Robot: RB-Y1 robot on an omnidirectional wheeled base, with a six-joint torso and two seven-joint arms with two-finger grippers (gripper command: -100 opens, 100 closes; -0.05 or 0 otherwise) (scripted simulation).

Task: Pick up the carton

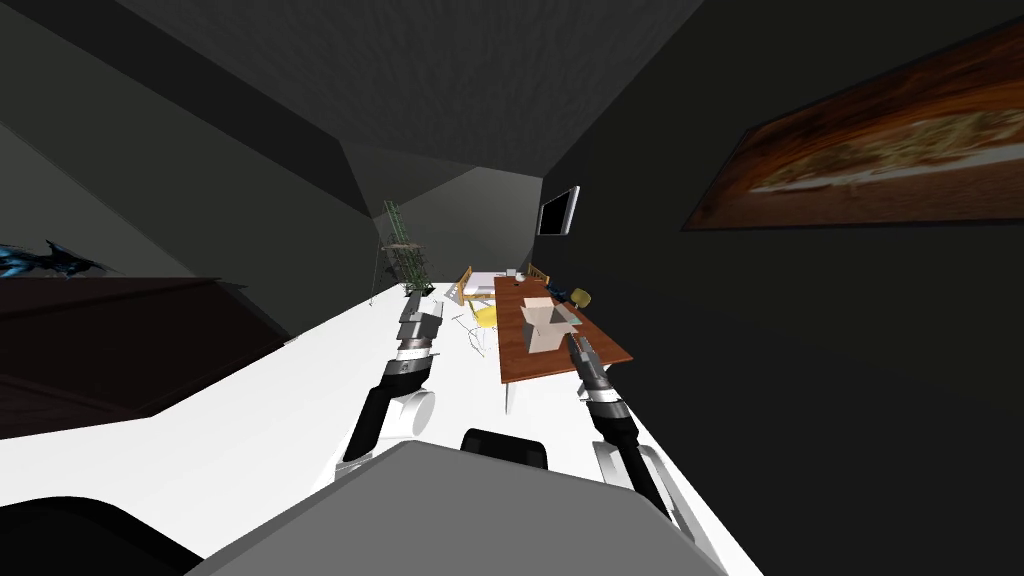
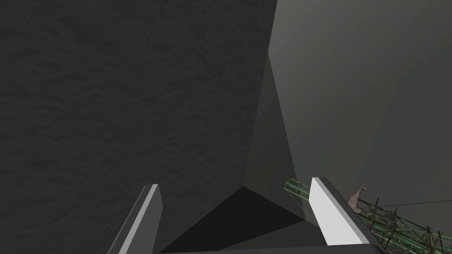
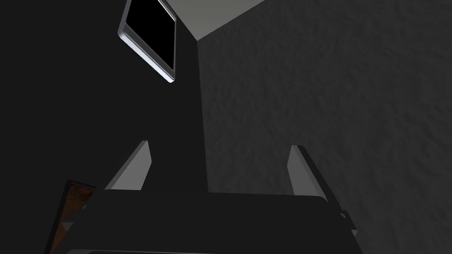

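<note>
Right of centre in the head view, the brown table (image 1: 515, 358) runs up the frame away from me. The carton (image 1: 547, 325) stands on its middle, flaps open upward. It looks about as deep as wide, so I judge no long axis matters. My right end effector (image 1: 579, 346) sits just lower right of the carton, blades apart, holding nothing; whether it touches I cannot tell. My left end effector (image 1: 417, 308), blades also apart, hangs well to the carton's left. The right arm is nearer, and I judge it should close in toward the upper left.
</note>
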